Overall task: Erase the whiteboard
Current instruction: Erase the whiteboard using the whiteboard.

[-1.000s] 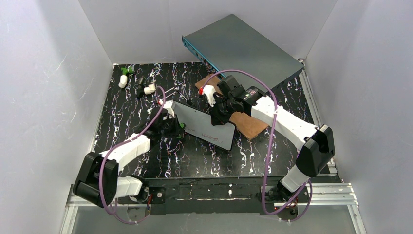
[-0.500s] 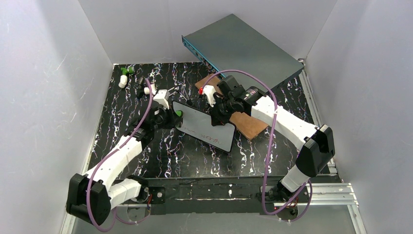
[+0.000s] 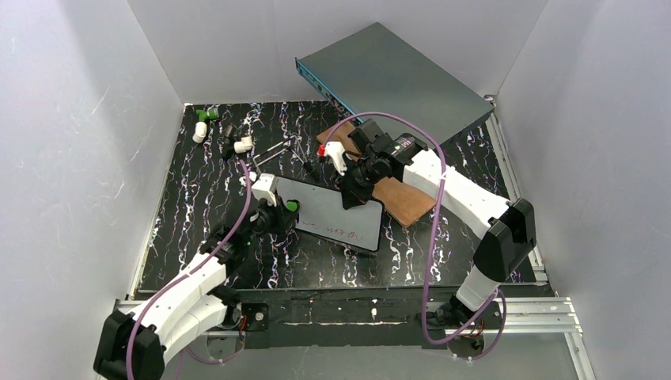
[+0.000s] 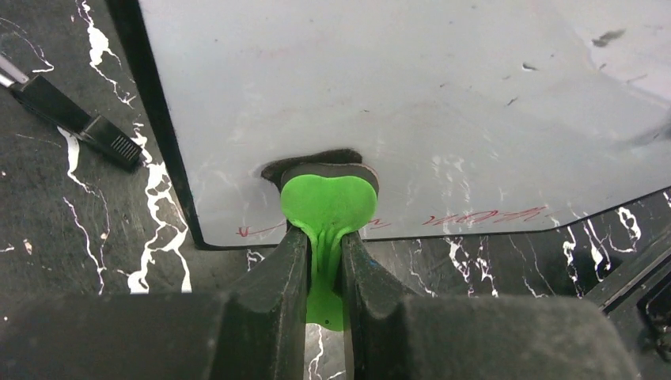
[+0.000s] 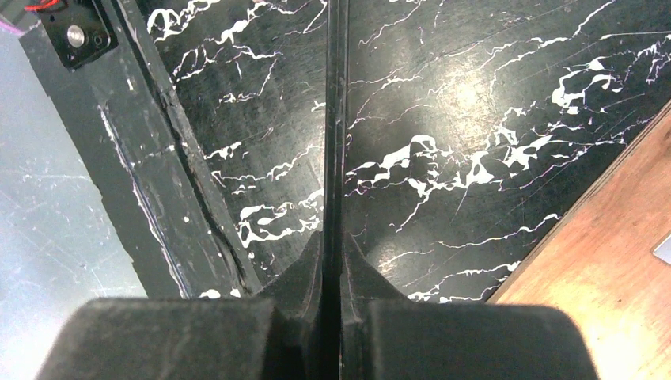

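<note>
Robot lab test cell.
White panel walls [image 3: 79,119] box in a marbled black table [image 3: 190,198] beneath the fingers [image 4: 285,269].

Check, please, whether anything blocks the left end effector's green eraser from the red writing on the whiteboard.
Nothing visible does. The green eraser, pinched in the left end effector, rests on the whiteboard, and the red writing lies beside it on bare board. The right end effector clamps another edge, clear of it.

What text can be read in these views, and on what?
On the whiteboard, along its near edge: red handwriting, a scrawl, not legible.
On the grey box and the wooden plank: no text visible.
</note>
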Available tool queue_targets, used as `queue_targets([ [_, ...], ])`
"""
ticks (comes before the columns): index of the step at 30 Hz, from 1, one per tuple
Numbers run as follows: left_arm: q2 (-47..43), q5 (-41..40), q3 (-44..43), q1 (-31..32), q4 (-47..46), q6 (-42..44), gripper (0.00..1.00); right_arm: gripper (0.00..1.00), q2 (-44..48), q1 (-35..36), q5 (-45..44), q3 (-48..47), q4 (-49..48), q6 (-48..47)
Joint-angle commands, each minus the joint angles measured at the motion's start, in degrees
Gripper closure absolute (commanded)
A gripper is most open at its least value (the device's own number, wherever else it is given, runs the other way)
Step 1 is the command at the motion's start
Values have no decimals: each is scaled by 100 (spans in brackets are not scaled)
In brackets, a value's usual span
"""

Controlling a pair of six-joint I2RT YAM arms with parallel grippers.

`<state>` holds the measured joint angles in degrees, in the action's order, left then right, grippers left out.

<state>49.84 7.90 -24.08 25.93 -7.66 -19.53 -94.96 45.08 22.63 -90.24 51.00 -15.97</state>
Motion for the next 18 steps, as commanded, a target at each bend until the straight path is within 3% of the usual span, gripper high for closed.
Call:
queue_targets([
  [1, -605, -591, 211, 192, 13, 300, 100, 99, -33, 282, 1119, -316, 914, -552],
  [7, -1447, -628, 76, 191, 588, 284, 100, 99, 10, 317, 1207, -311, 965, -641],
  [13, -1651, -350, -473, 184, 1420, 456, 100, 99, 381, 310, 1324, -129, 978, -819],
  [18, -1814, -45, -885, 176, 1567, 610, 100, 99, 855, 237, 1510, 21, 1180, -1163],
])
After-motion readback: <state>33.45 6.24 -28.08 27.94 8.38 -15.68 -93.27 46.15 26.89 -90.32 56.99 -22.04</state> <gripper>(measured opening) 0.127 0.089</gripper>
